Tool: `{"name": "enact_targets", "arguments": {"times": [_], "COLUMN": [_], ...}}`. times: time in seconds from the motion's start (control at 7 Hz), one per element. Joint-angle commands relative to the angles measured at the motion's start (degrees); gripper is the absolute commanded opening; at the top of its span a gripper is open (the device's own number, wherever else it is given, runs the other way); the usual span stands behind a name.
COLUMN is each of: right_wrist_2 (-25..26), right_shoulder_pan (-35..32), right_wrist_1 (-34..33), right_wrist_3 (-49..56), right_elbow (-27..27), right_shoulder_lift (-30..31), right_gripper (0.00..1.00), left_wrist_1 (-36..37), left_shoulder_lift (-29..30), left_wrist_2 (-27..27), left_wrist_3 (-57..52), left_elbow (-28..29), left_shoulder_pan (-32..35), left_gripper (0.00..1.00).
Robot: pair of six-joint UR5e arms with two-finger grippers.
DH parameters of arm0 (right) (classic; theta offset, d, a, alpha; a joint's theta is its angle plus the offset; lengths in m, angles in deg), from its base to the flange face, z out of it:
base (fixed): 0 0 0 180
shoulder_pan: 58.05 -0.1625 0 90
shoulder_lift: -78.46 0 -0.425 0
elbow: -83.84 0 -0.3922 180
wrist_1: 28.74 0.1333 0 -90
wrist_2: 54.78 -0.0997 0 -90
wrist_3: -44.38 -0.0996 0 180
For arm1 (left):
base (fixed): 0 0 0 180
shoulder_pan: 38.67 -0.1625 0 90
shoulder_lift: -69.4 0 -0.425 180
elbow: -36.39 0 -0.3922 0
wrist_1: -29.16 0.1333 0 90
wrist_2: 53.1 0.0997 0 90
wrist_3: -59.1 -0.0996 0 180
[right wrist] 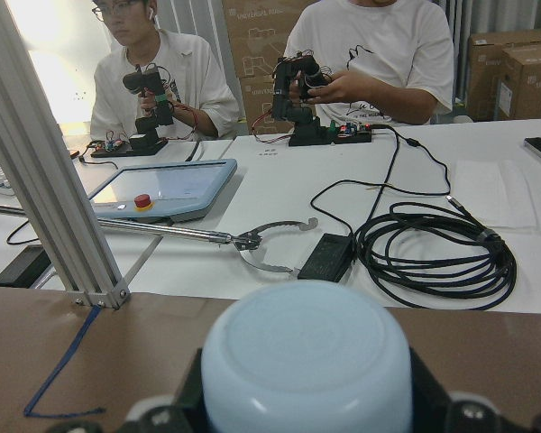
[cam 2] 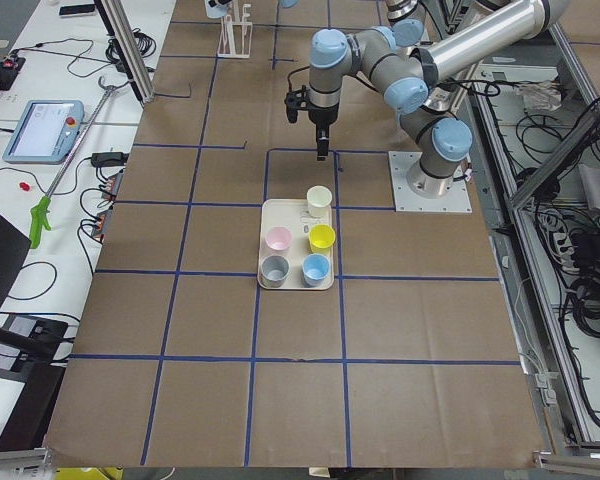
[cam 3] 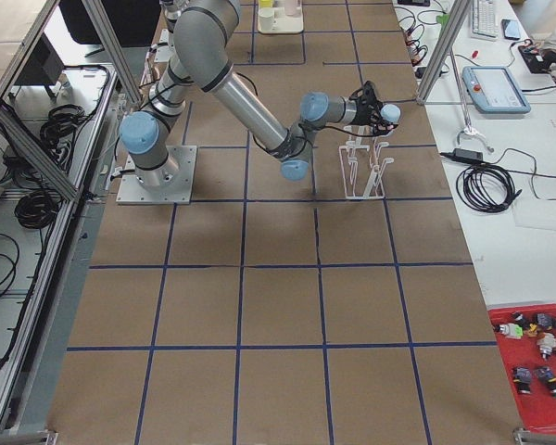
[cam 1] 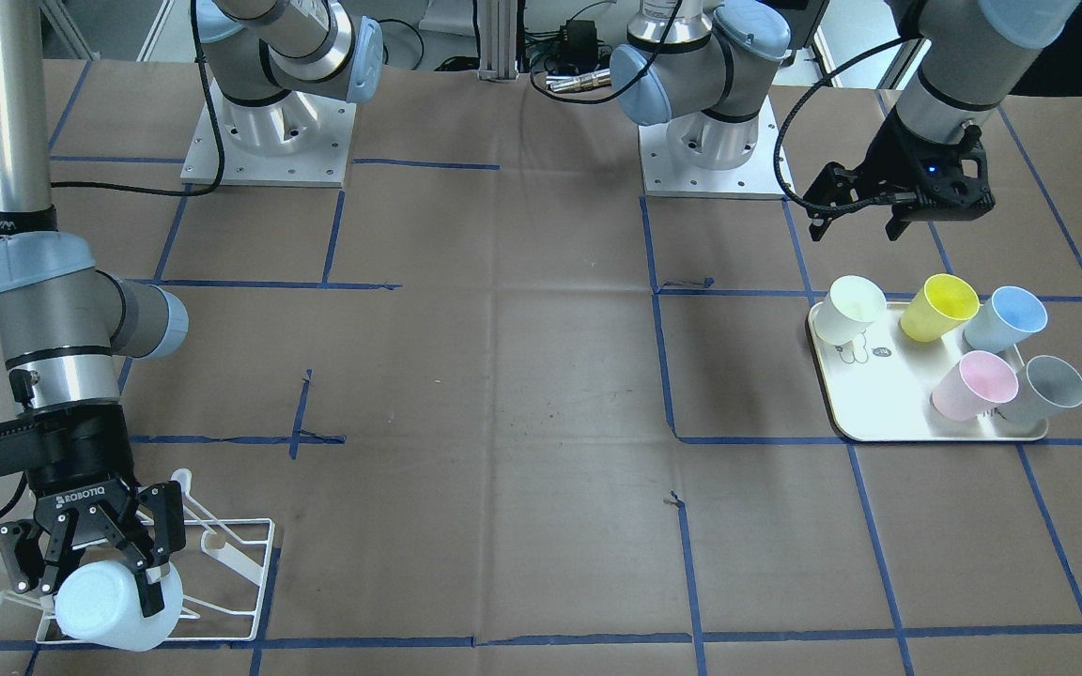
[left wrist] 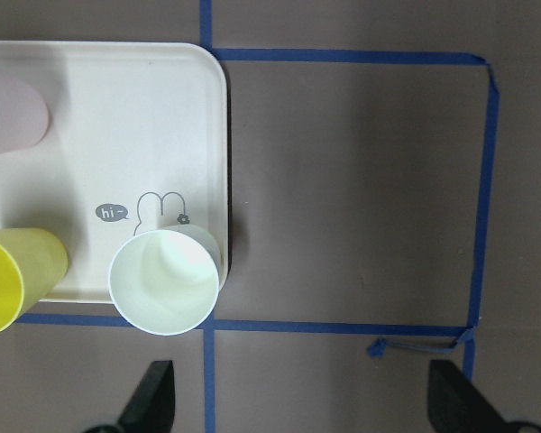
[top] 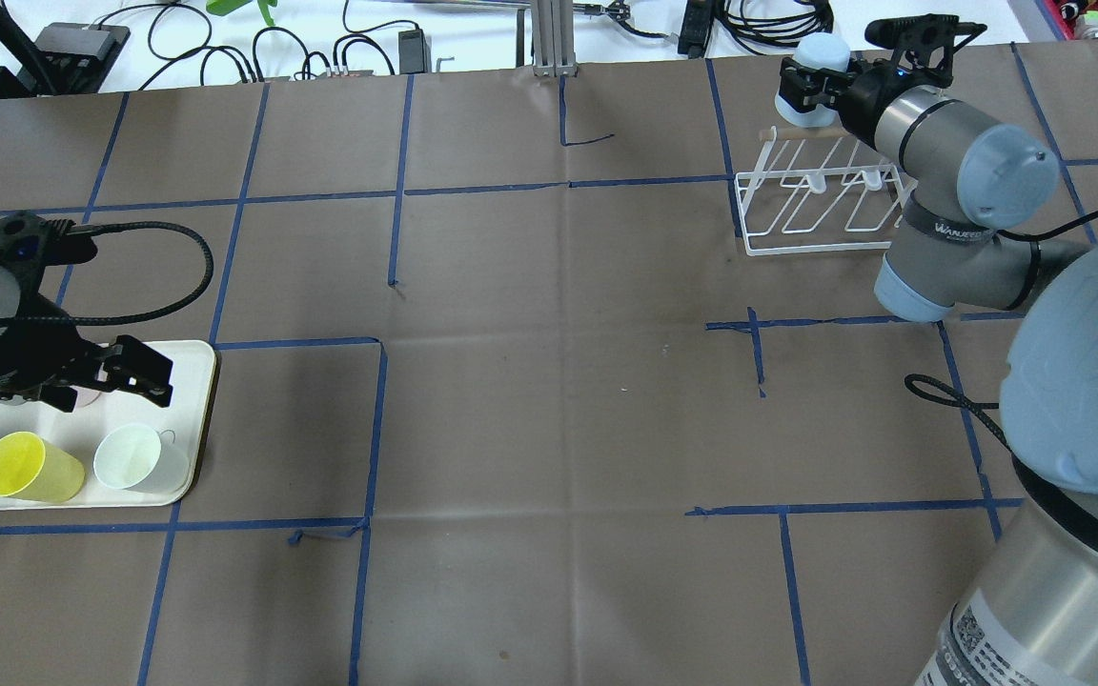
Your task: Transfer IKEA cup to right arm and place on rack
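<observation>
Left gripper [top: 166, 383]: hovers over the tray [top: 194, 410], holding nothing; the left wrist view shows its fingers spread wide. Spare cups [top: 134, 455] stand on the tray below it, untouched.

Rack [top: 811, 195]: far right of the table. Its slanted prongs all look bare.

Right gripper [cam 1: 95, 563]: clamped on the cup [cam 1: 118, 606], one finger on either side of it. The cup is held in the air over the rack's outer end, by the dowel [top: 802, 135]. From the right side view it appears to be above the prong tips and not seated. Whether it touches any wire, cannot tell.

Judgement: handover is done and the step in hand is seating the cup on a prong.
- Line the mouth up with one loop tip before descending.
- Tilt the cup to match the prong's slant and slide it down along that line, not straight down.
- Release only once the prong carries the cup.
- The rack is light wire, so a sideways nudge would likely shift or tip it.

Cup: pale blue-white plastic, smooth, tapered, no handle. The closed round base shows in the front and right wrist views; the mouth is hidden, so it is probably inverted. The grip looks firm.
</observation>
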Motion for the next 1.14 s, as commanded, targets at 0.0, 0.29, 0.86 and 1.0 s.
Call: {"name": "enact_targets", "arguments": {"times": [0.0,0.29,0.86,1.0], "right_wrist_2": [0.1,0.8,0.1,0.0], "right_shoulder_pan": [0.0,0.0,0.0,0.0], "right_wrist_1": [0.4,1.1,3.2,3.1], "right_wrist_3": [-0.1,-0.7,-0.7,-0.7], "right_elbow": [-0.1,-0.1,0.2,0.5], "right_shoulder_lift": [0.0,0.0,0.5,1.0], "right_gripper": [0.24,0.99,1.00,1.00], "left_wrist_1": [0.2,8.7,20.4,20.3], "left_shoulder_lift": [1.3,3.5,11.7,13.0], "left_wrist_2": [0.0,0.0,-0.1,-0.1], "left_wrist_3": [-2.6,-2.6,-2.4,-2.3], "left_elbow": [-0.4,-5.3,-11.3,-11.5], "left_shoulder_pan": [-1.8,-1.9,-1.9,-1.9], "left_gripper": [0.99,0.99,0.99,0.99]}}
